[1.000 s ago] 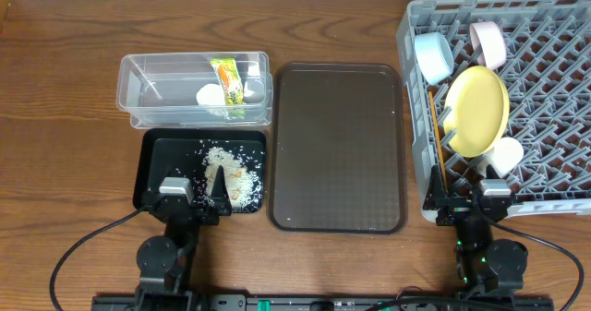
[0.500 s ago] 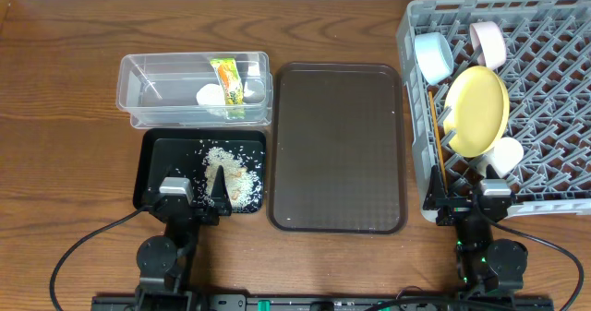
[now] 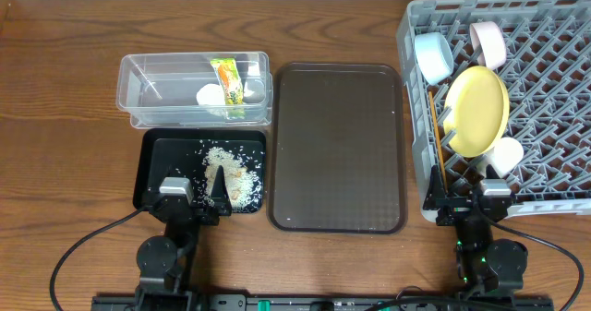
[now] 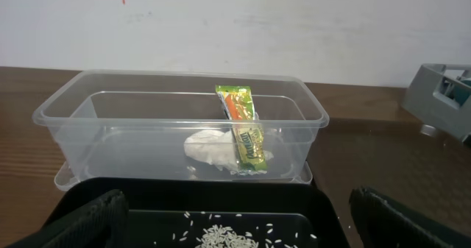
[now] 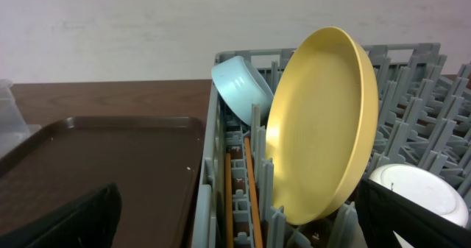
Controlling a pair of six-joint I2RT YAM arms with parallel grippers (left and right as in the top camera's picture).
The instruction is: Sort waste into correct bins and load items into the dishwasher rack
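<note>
Nothing had moved since the earlier frames: both arms sat parked at the near edge of the table [image 3: 65,145], and every item lay where it had been; the left gripper [image 3: 196,200] hung over the near end of the black tray [image 3: 155,163], its jaws spread wide and holding nothing; the right gripper [image 3: 464,205] hung at the near left corner of the rack [image 3: 554,89], likewise spread wide and holding nothing; rice [image 3: 229,173] lay scattered and heaped in the right half of the black tray; just behind that tray stood the tub [image 3: 127,94], with the wrapper [image 3: 227,85] at its right end and the tissue [image 3: 211,95] touching the wrapper's left side (the left wrist view showed the wrapper propped up toward the far wall, its lower end over the tissue); the brown tray [image 3: 337,145] lay between the two bins and the rack; in the rack, the plate [image 3: 476,110] stood on edge among the pegs, tilted; the blue bowl [image 3: 432,56] stood on its side behind the plate, at the rack's left wall; the pink bowl [image 3: 488,43] stood on edge just right of the blue one; the cup [image 3: 505,154] lay on its side just beside the plate's near rim; the chopsticks [image 3: 436,140] lay along the rack's left wall, beside the plate.
</note>
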